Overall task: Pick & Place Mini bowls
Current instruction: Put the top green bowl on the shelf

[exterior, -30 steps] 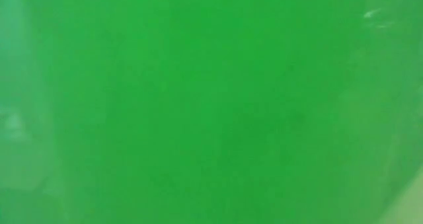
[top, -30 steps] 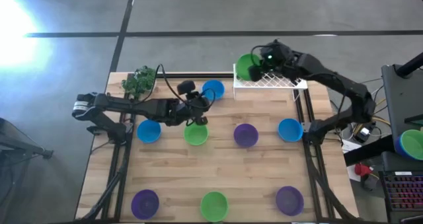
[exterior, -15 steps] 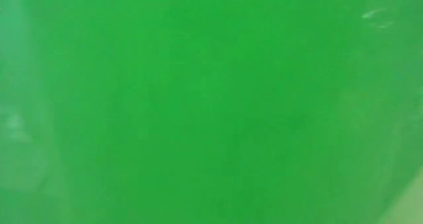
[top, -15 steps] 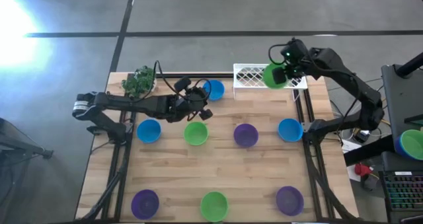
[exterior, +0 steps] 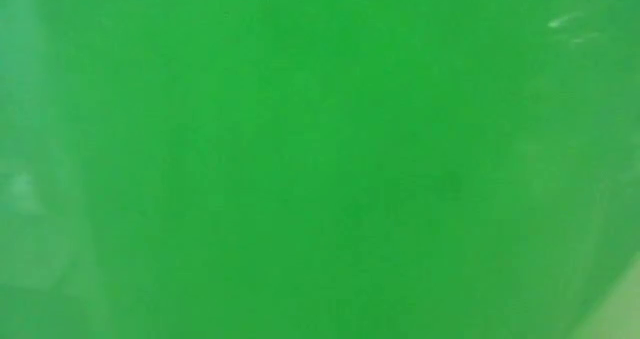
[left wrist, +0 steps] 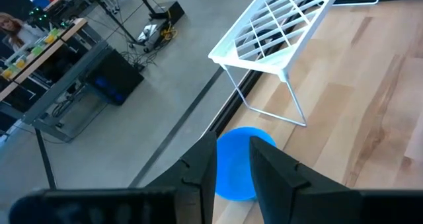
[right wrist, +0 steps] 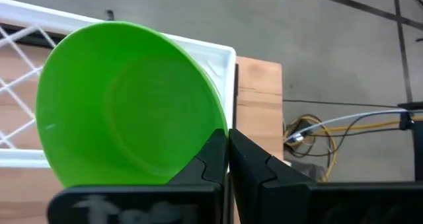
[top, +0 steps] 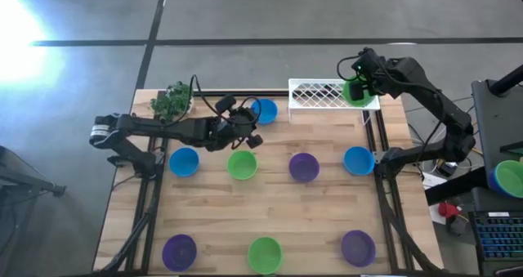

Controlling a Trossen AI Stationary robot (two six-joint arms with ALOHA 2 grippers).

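Over the white wire rack's far-right end, the right gripper pinches a green bowl by its rim.

At the rack's other side, the left gripper hangs with fingers parted, holding nothing, over the blue bowl just beside the rack's leg. Seven more bowls lie on the wooden table in front of the rack, in two rows. Green fills the low view entirely.

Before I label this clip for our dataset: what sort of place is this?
Most likely a robotics lab or workshop: a wooden table on a bare concrete floor, loose cables beside it, and cluttered workbenches behind.
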